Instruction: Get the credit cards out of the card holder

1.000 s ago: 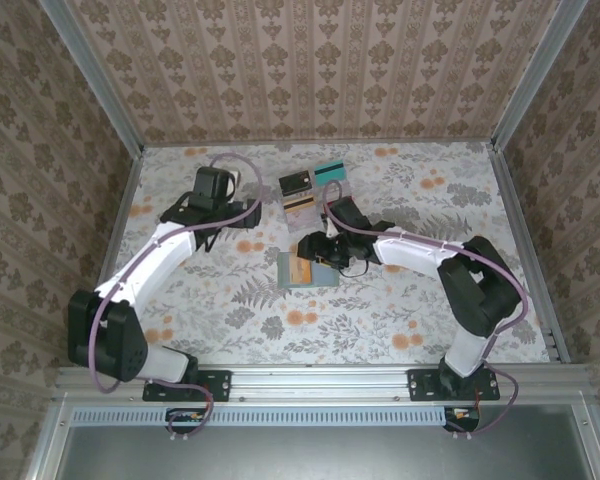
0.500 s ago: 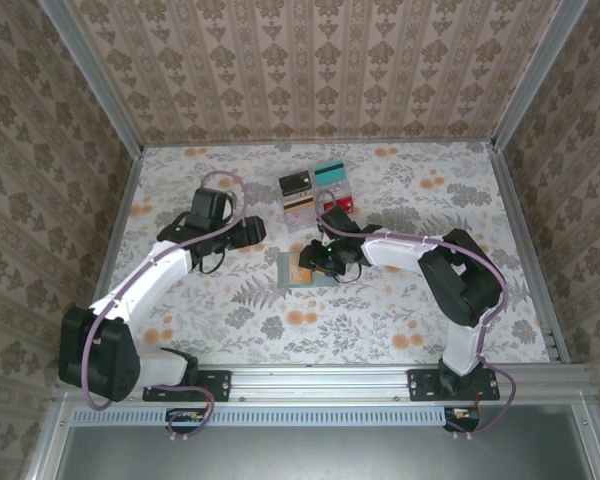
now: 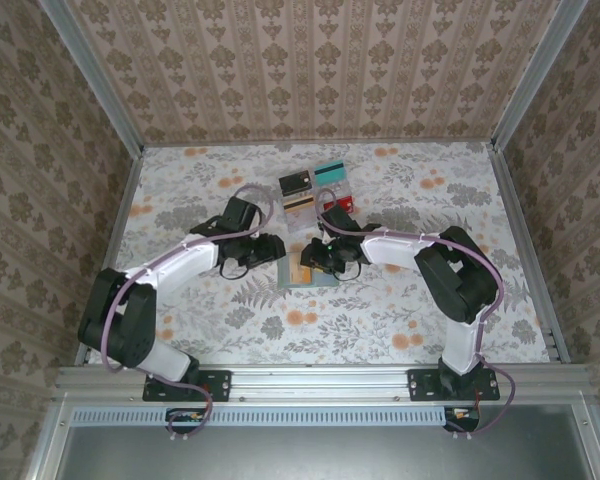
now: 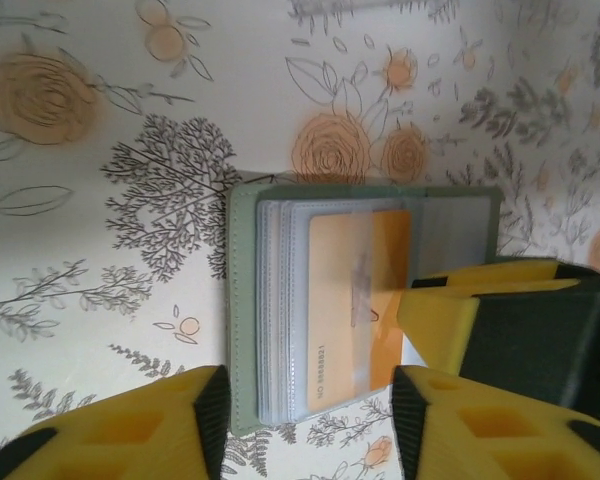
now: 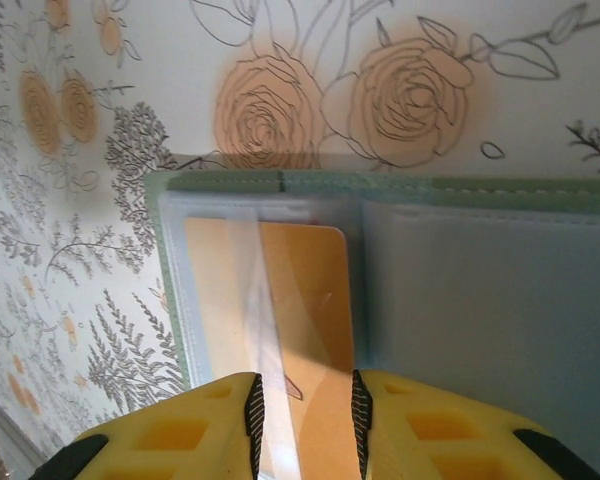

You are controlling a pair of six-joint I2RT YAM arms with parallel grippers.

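The card holder lies open on the floral table, grey-green rim outside, pale bluish pocket side up. An orange-yellow credit card sits in its clear sleeves, part of it bare. My right gripper stands at that card's right edge, jaws a narrow gap apart with the flat card under them. My left gripper is open, in the air just beside the holder's back left corner. One right finger rests at the card's edge.
Behind the holder lie a dark card, a teal card, a brownish-orange card and a red card, on small clear boxes. Metal frame rails and patterned walls close in the table on three sides.
My left arm has swung right and forward, bringing its open gripper from the back left up to the holder's left edge. My right gripper has stayed over the orange card.
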